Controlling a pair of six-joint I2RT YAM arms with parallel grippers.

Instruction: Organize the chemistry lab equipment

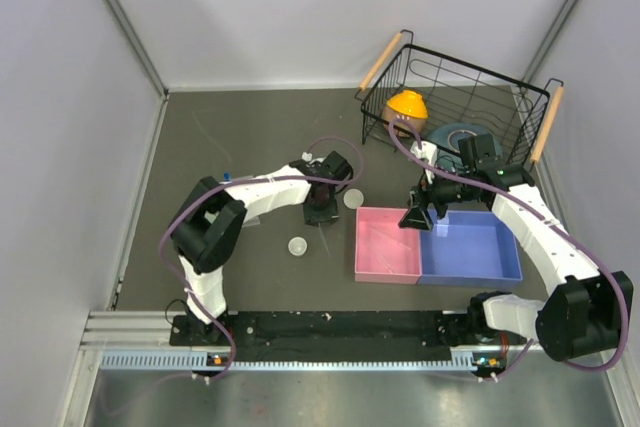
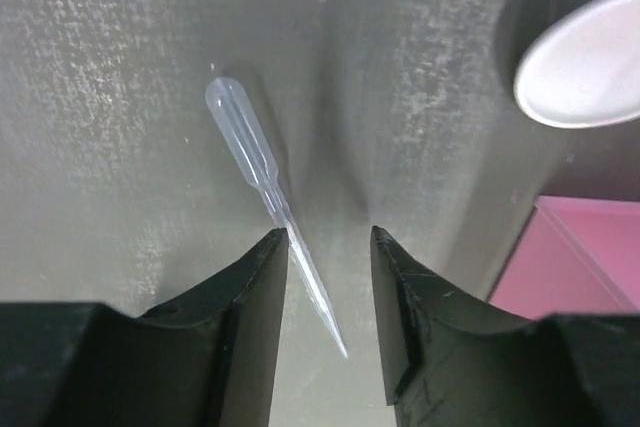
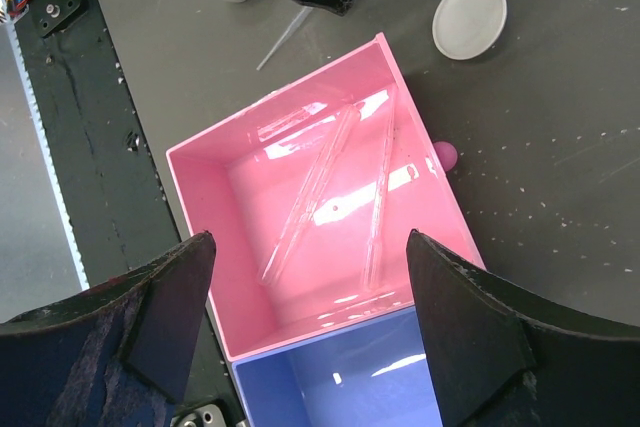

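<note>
No text, label, brand, number or sign can be read on anything.

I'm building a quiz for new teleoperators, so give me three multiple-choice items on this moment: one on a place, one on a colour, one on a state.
1. Where does the loose pipette lie?
A. In the blue bin
B. On the table, between the left gripper's fingers
C. In the wire basket

2. What colour is the bin that holds pipettes?
A. Pink
B. Blue
C. Green

3. How is the right gripper?
A. Shut on a pipette
B. Open and empty
C. Shut on a white dish

Answers:
1. B: in the left wrist view, the loose pipette lies flat on the table, running in between the fingers of the left gripper.
2. A: the right wrist view shows clear pipettes lying inside the pink bin.
3. B: the right gripper has its fingers spread wide above the bins, with nothing between them.
</note>
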